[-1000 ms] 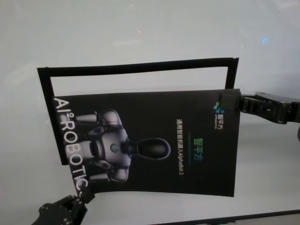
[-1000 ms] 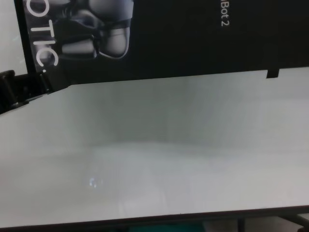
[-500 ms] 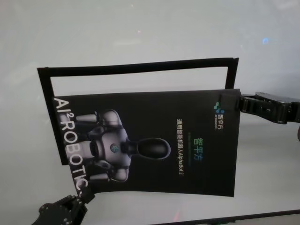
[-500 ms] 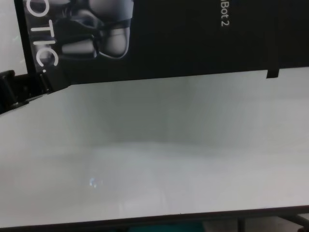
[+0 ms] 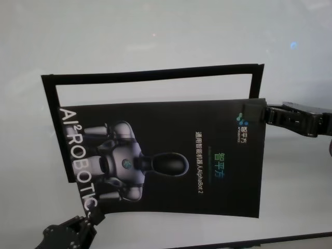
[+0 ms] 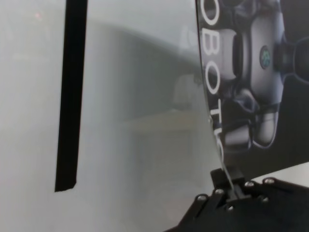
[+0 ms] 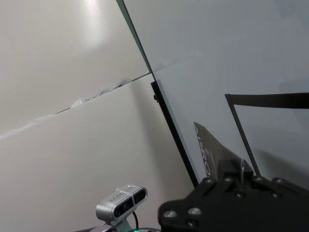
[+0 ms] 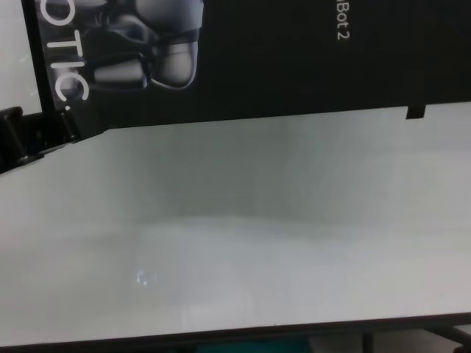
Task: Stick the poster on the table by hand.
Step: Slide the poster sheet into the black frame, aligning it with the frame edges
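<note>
The poster [image 5: 171, 155] is a glossy black sheet with a grey-white robot picture and white letters. It hangs a little above the white table [image 5: 155, 31], slightly bowed. My left gripper [image 5: 92, 217] is shut on its near left corner, by the "ROBOTIC" lettering; the left wrist view shows the left gripper [image 6: 231, 186] clamped on the sheet's edge. My right gripper [image 5: 262, 111] is shut on the far right corner and also shows in the right wrist view [image 7: 239, 176]. The chest view shows the poster's lower part [image 8: 257, 59] and the left gripper [image 8: 44, 136].
A narrow black strip outline [image 5: 150, 74] lies on the table behind and beside the poster; one strip shows in the left wrist view [image 6: 72, 96]. The table's dark near edge [image 5: 290, 238] runs along the front. A small camera on a stand [image 7: 120, 200] stands beyond the table's side.
</note>
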